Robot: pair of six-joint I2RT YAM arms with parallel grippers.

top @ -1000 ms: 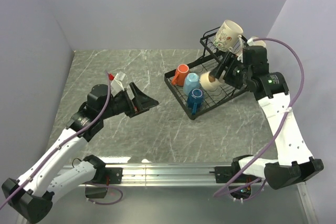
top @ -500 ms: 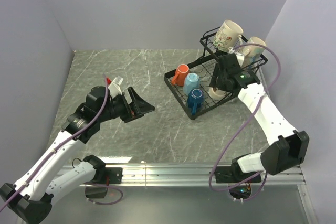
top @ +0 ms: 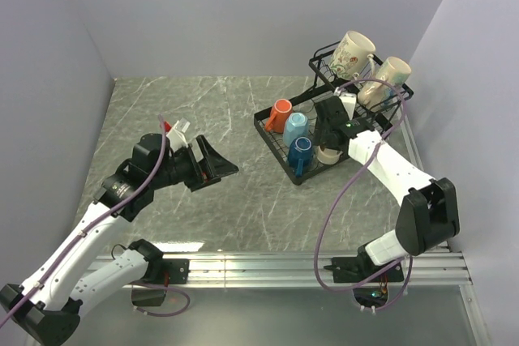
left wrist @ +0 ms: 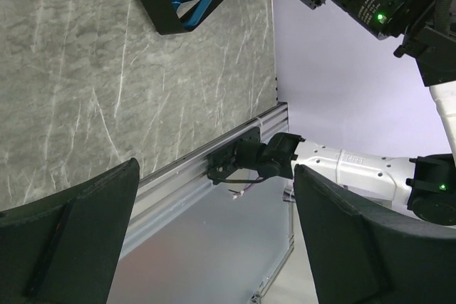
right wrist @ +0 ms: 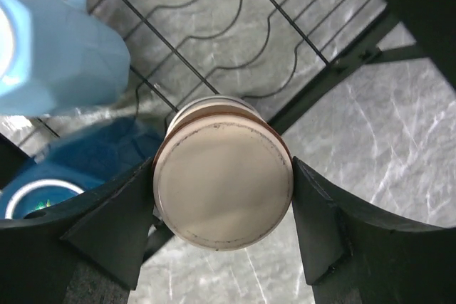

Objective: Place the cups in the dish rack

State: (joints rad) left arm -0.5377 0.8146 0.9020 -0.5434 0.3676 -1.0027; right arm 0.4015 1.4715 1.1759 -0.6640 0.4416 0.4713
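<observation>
Left arm: the left gripper [top: 222, 169] hangs over the grey marble table [top: 170, 111], well apart from the dish rack [top: 274, 137]. In the left wrist view its fingers [left wrist: 71, 236] stand wide apart with nothing between them.

Lower tray of the rack, from its left edge inward: the orange mug [top: 280, 111] lies tilted at the far-left corner. The light blue mug [top: 296, 128] stands just beside it. The dark blue mug [top: 302, 151] sits at the near edge, its handle pointing toward the arms.

Right arm: the right gripper [top: 328, 143] reaches down into the lower tray, just right of the two blue mugs. The right wrist view shows the cream cup [right wrist: 222, 176] held upside down just above the tray wires, its flat base facing the camera. The fingers [right wrist: 107, 229] flank the cup, with the tips meeting its sides. The jaws are therefore closed on the cup at about its full width.

Upper basket [top: 324, 66], at the far right: the floral mug [top: 353, 53] leans on the far rim. The patterned cream mug [top: 388, 77] rests tilted beside it on the right.
</observation>
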